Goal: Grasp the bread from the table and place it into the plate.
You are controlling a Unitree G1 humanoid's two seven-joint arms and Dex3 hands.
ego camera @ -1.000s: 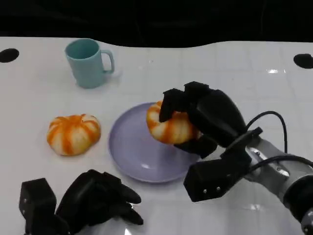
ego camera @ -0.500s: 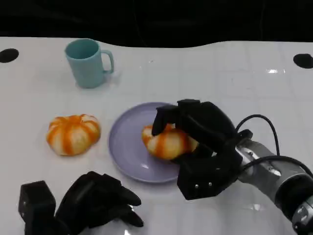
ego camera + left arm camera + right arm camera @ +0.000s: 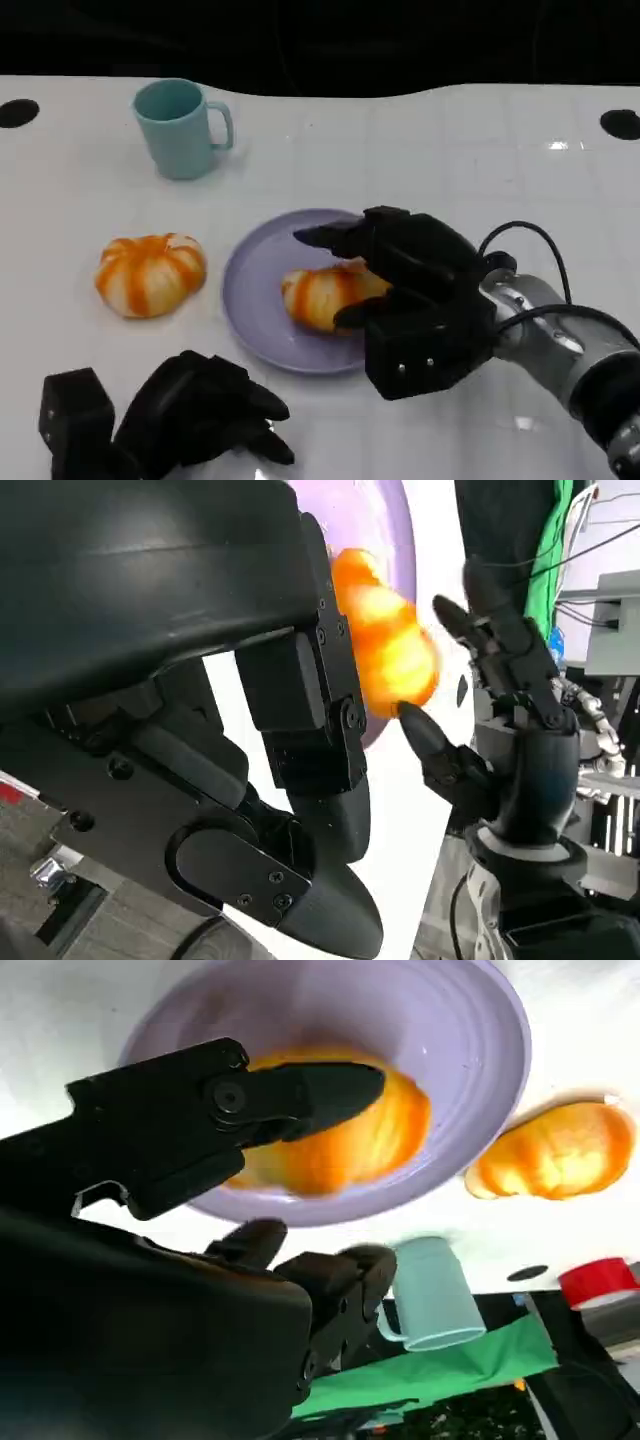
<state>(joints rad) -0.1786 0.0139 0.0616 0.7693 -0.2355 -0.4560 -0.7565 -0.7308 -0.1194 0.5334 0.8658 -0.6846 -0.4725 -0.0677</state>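
Observation:
An orange-and-white striped bread lies on the lilac plate at the table's middle. My right hand hovers over its right side with the fingers spread; the upper fingers stretch above the bread with a gap, and the thumb sits close by its near edge. The right wrist view shows this bread resting in the plate under one extended finger. A second striped bread sits on the table left of the plate. My left hand rests at the near left with its fingers curled in, holding nothing.
A teal cup stands at the back left, handle to the right. Two black holes mark the table's far corners. Bare white table lies right of the plate and behind it.
My right hand came down and leftward with the bread, set it on the plate, and spread its fingers off it. The left hand has stayed put.

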